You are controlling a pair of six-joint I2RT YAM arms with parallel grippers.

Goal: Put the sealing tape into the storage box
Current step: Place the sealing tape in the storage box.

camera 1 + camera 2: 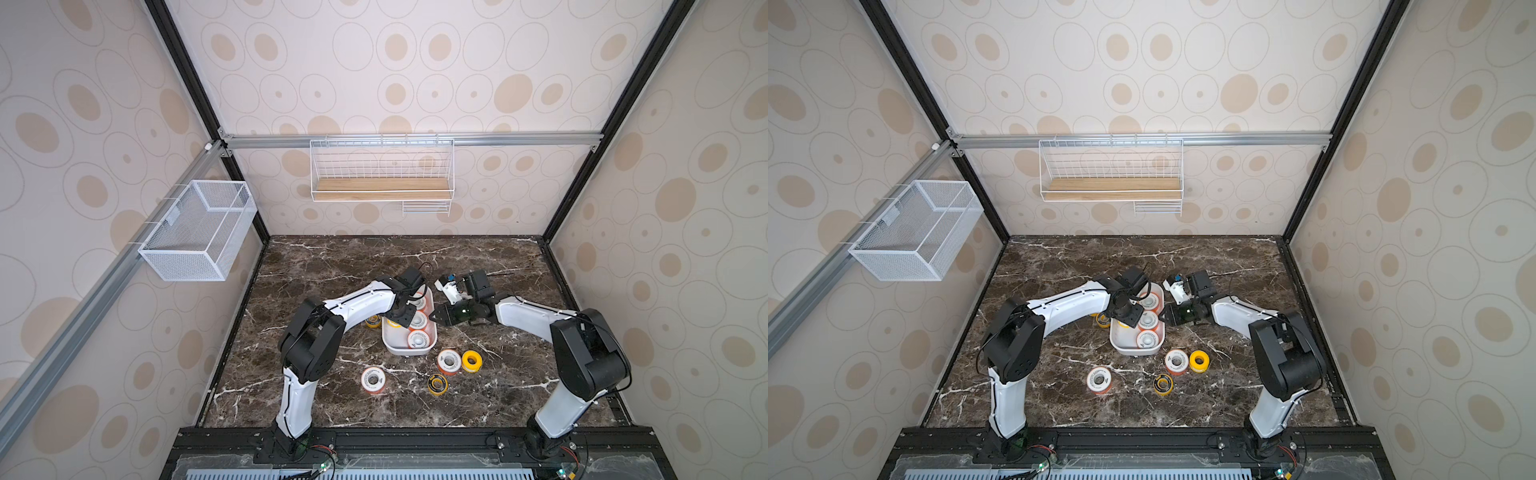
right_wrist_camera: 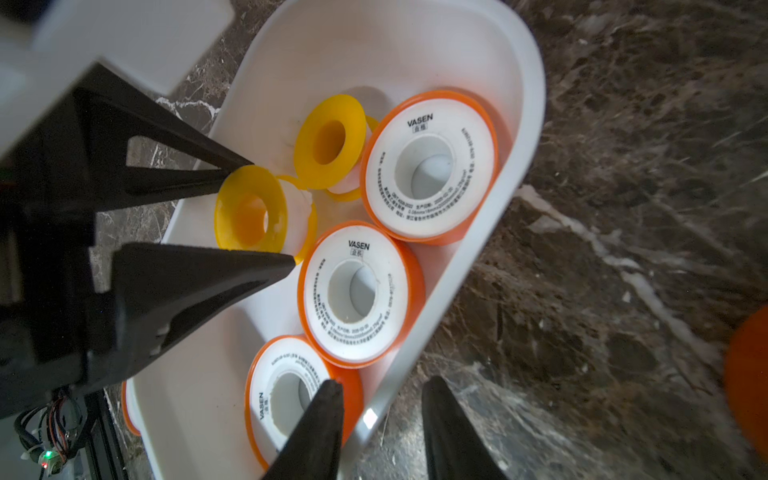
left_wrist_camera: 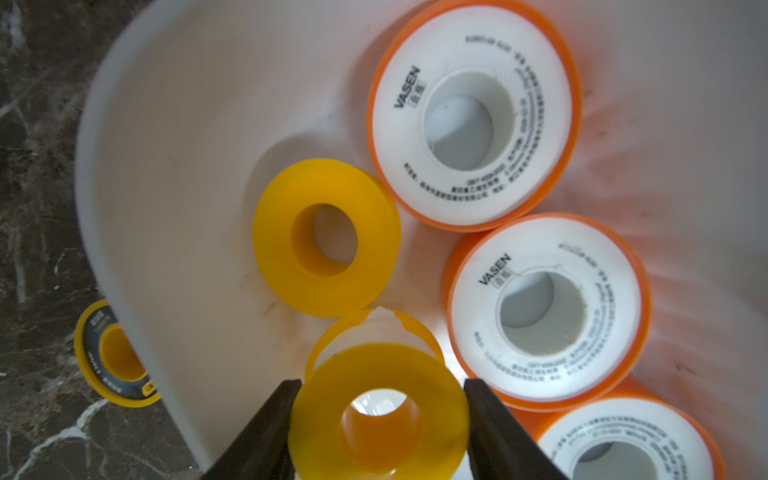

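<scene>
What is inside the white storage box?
Three orange spools and one plain yellow spool lie in the storage box; the left gripper holds a second yellow spool over its floor. Covered: the floor under the spools and, in both top views, the part beneath the left arm.
</scene>
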